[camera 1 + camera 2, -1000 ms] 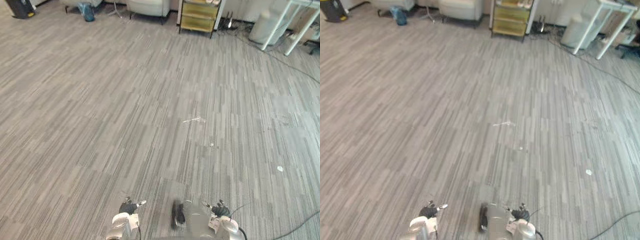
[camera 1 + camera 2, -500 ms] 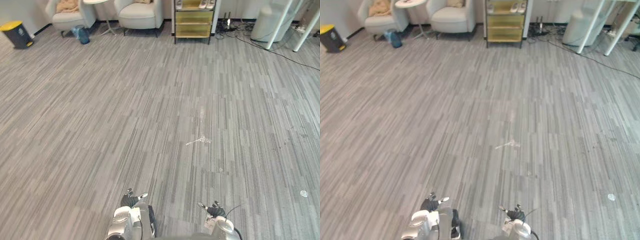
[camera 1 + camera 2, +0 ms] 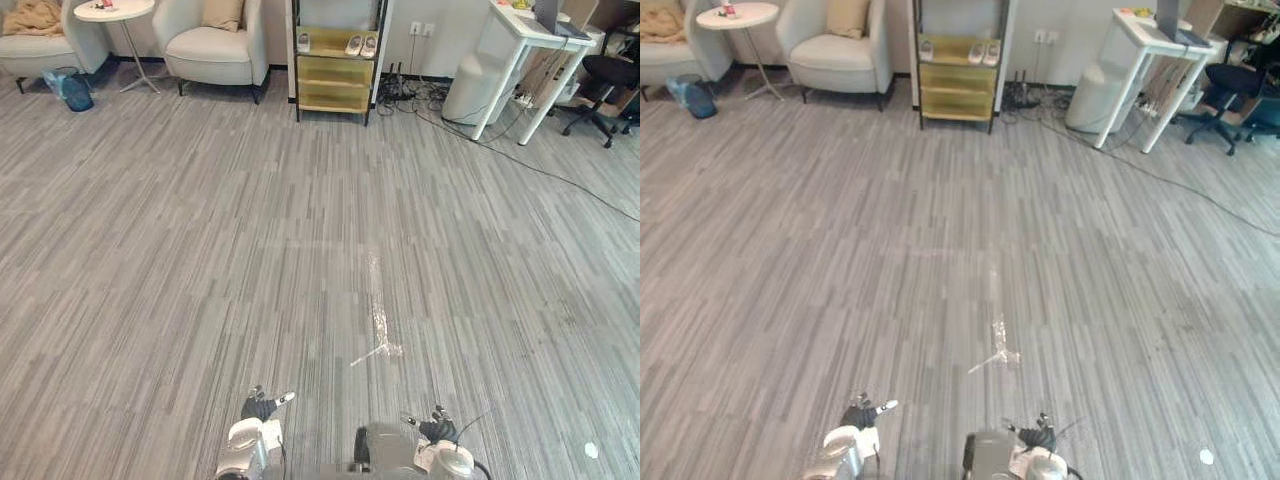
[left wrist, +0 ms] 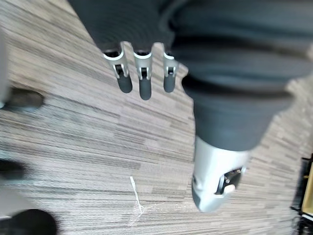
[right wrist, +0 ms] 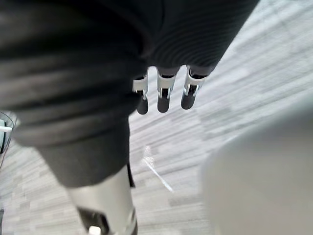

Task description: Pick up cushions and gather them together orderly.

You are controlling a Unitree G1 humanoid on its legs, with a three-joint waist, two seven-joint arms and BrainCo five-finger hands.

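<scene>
Left hand [image 3: 258, 408]: low at the near edge, over bare carpet; fingers [image 4: 142, 85] straight, thumb apart, nothing held.
Right hand [image 3: 438, 429]: near edge, right of the left hand; fingers [image 5: 164, 98] straight over the carpet, nothing held.
Carpet [image 3: 200, 280]: grey, striped, runs from the hands to the far wall.
Tape mark [image 3: 378, 350]: whitish streak on the carpet just ahead of the hands, roughly between them.
White scrap [image 3: 590, 451]: small, on the carpet to the right of the right hand.
Cushion [image 3: 222, 12]: tan, upright against the back of the armchair at the far wall; well apart from both hands' fingers, no contact.
Armchair [image 3: 210, 45]: light, far wall, left of centre.
Second armchair [image 3: 35, 45]: far left corner; tan crumpled thing [image 3: 32, 16] on it, cushion or cloth, cannot tell.
Side table [image 3: 113, 10]: round, white, between the two armchairs.
Blue bin [image 3: 72, 88]: on the floor beside the second armchair.
Shelf unit [image 3: 335, 60]: yellow drawers, pale shoes [image 3: 355, 44] on a shelf; just right of the armchair.
White cylinder [image 3: 470, 88]: far right, beside the white desk [image 3: 530, 30].
Office chair [image 3: 600, 80]: black, past the desk.
</scene>
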